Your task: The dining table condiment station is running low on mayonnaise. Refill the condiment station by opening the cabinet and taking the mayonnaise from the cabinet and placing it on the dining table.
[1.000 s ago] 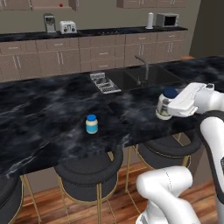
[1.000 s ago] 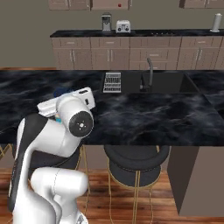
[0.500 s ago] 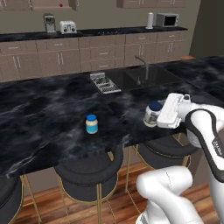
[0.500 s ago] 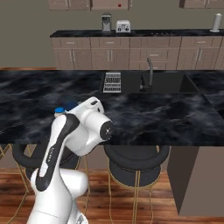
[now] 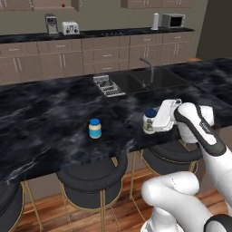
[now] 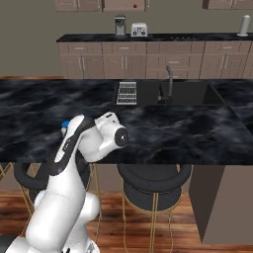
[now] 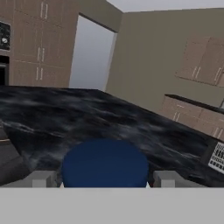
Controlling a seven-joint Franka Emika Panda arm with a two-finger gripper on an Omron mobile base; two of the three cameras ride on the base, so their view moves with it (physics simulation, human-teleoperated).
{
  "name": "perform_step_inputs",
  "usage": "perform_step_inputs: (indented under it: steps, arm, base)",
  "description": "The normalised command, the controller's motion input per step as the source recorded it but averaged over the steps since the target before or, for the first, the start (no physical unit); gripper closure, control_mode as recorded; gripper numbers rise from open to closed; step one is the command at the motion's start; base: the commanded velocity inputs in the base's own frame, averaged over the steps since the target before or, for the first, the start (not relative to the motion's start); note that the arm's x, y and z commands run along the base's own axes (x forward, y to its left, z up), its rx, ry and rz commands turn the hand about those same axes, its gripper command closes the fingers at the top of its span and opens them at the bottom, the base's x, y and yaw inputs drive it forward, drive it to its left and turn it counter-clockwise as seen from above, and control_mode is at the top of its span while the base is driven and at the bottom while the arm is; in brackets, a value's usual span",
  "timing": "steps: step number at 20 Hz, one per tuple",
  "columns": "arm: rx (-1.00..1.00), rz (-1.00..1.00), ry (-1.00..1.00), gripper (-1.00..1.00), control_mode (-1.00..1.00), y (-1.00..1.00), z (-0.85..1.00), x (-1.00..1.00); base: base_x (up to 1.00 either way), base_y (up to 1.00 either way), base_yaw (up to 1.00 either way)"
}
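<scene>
The mayonnaise (image 5: 148, 120), a small whitish jar with a dark blue lid, stands upright between the fingers of my gripper (image 5: 151, 123), which is shut on it. It hangs just over the near edge of the dining table (image 5: 45, 118), a long island with a black marble top; whether its base touches the top I cannot tell. In the hand view the blue lid (image 7: 104, 168) sits between the two fingertips (image 7: 41, 178). The bottom edge of the wall cabinet (image 6: 111, 5) shows at the top of the right base view.
A cream-yellow jar with a bright blue lid (image 5: 94, 128) stands on the table, left of the held jar. A sink with a faucet (image 5: 147, 72) and a dish rack (image 5: 108, 85) lie further back. Round black stools (image 5: 90, 176) line the near side.
The gripper has carried the jar down and to the left, toward the table's near edge, and the wrist has turned.
</scene>
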Motion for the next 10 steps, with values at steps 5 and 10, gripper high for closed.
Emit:
perform_step_inputs:
  steps: [5,10]
  arm:
    - [0.0,0.01,0.09,1.0,-1.0,0.0,-0.27,0.63]
    - [0.05,0.06,0.0,1.0,-1.0,0.0,-0.31,0.58]
  base:
    - [0.0,0.0,0.0]
    - [0.0,0.0,0.0]
